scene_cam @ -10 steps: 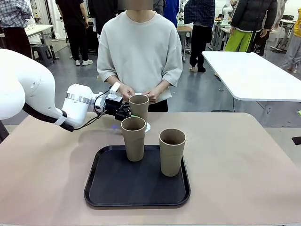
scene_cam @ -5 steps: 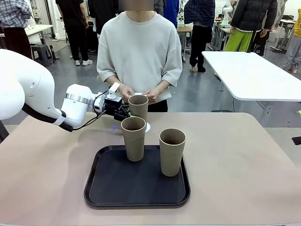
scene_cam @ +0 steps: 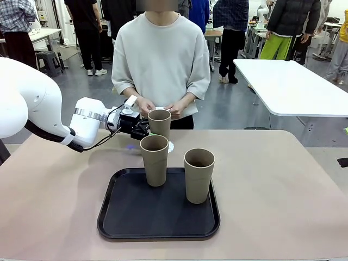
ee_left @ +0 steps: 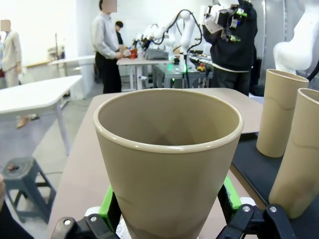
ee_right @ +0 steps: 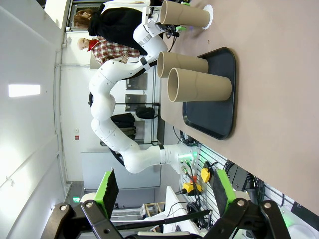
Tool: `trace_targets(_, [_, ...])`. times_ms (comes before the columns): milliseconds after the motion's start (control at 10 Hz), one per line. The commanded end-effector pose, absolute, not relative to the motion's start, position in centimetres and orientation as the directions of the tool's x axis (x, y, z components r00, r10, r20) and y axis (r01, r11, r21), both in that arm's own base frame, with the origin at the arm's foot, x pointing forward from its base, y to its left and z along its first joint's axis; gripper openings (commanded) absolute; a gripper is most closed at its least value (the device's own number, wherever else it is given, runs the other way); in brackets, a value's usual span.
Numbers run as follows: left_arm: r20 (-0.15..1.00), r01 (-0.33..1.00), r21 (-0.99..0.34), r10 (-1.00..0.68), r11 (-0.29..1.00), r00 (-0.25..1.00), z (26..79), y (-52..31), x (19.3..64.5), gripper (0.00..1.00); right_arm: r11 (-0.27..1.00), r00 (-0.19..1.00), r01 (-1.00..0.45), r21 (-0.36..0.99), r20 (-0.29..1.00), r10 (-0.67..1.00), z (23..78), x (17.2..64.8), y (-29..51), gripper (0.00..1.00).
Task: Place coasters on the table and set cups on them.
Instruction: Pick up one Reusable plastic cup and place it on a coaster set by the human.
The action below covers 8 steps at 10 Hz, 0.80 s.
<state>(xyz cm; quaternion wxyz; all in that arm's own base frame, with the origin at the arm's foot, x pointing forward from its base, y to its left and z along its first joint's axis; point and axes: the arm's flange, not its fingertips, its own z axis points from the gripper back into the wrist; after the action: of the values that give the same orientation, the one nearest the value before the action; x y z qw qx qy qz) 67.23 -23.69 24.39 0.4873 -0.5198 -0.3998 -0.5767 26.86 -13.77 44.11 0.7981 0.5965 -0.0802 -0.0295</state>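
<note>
Front view on my screen: where did the job stand? (spotter)

One cup in play and two to go, I reckoned. My left claw (scene_cam: 149,129) was clenched round the held cup (scene_cam: 159,123) at the far side of the worktop (scene_cam: 283,185). It was right over one coaster (scene_cam: 171,147), whose lacy edge peeked out behind the near cups. (me)

Was it seated on the coaster? (spotter)

I could not tell. In the right wrist view the cup's base met the doily, but touching or just above it, no call from me. The left tray cup (scene_cam: 155,160) and right tray cup (scene_cam: 199,175) stood upright on the black tray (scene_cam: 125,217). By my judgement both needed a coaster each and a move onto the worktop. The person's hands (scene_cam: 145,105) were together just behind the held cup, with something white between them. Possibly more coasters, too small to say. (me)

And the arm pose? (spotter)

The left arm reached in from my left with the forearm roughly level, the claw taking the cup sideways on its wall. The left wrist view had the green pads (ee_left: 106,206) pressed on either side of it. The right claw (ee_right: 163,199) was spread wide with nothing between its fingers, well apart from the tray. (me)
</note>
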Motion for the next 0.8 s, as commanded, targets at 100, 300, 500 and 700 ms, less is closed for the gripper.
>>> trace_targets(100, [0.983, 0.979, -0.059, -0.181, -0.197, 0.022, 24.59, -24.02, 68.45, 1.00, 0.279, 0.985, -0.049, 0.959, 0.093, -0.146, 44.10, 26.91, -13.77, 1.00])
trace_targets(300, [0.978, 0.983, -0.052, -0.209, -0.177, 0.014, 24.49, -24.02, 68.61, 1.00, 0.279, 0.985, -0.049, 0.959, 0.093, -0.146, 44.10, 26.91, -13.77, 1.00])
trace_targets(500, [0.970, 0.985, -0.070, -0.241, -0.160, 0.030, 24.43, -23.87, 68.75, 1.00, 0.279, 0.985, -0.049, 0.959, 0.093, -0.146, 44.10, 26.91, -13.77, 1.00])
trace_targets(700, [0.967, 0.985, -0.076, -0.253, -0.152, 0.035, 24.59, -23.55, 68.81, 1.00, 0.279, 0.985, -0.049, 0.959, 0.093, -0.146, 44.10, 26.91, -13.77, 1.00])
